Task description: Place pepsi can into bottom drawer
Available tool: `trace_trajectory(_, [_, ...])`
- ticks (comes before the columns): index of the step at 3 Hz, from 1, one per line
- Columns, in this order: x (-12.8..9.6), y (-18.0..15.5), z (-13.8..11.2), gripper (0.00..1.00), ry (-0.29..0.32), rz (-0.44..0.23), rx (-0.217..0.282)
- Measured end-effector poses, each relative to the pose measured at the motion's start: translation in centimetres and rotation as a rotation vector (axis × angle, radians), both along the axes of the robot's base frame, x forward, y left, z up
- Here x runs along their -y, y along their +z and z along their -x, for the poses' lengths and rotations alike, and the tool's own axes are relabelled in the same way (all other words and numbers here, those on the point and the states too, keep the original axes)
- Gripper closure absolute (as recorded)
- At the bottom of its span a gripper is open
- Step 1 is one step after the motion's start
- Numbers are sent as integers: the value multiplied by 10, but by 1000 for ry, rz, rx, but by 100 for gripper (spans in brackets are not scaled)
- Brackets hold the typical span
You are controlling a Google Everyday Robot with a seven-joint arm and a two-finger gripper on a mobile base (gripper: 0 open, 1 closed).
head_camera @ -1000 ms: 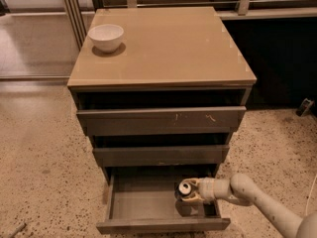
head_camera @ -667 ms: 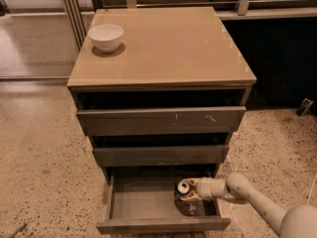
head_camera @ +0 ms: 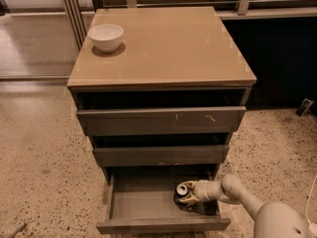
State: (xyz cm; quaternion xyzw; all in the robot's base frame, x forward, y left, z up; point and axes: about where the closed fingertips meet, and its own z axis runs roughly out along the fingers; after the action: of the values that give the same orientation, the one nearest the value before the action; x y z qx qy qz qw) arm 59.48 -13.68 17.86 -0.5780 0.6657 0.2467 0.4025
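Observation:
The bottom drawer (head_camera: 143,202) of the grey-brown cabinet is pulled out, a wide shallow tray. The pepsi can (head_camera: 182,189), dark with a silver top, is inside the drawer's right part, upright or slightly tilted. My gripper (head_camera: 188,195) reaches in from the lower right on a cream-coloured arm and sits against the can, its fingers around the can's right side. The can's lower body is in shadow near the drawer floor.
A white bowl (head_camera: 105,36) stands at the back left of the cabinet top (head_camera: 168,48). The two upper drawers (head_camera: 161,120) are slightly pulled out. Speckled floor surrounds the cabinet. A metal rail and dark wall are behind it.
The arm and can have dipped slightly lower and left inside the bottom drawer. The cabinet and bowl have not moved.

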Motion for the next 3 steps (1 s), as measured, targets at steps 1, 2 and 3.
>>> trace_trajectory(1, [0, -7, 2, 100, 9, -9, 9])
trace_trajectory(2, [0, -7, 2, 82, 9, -9, 9])
trace_trajectory(3, [0, -7, 2, 58, 9, -9, 9])
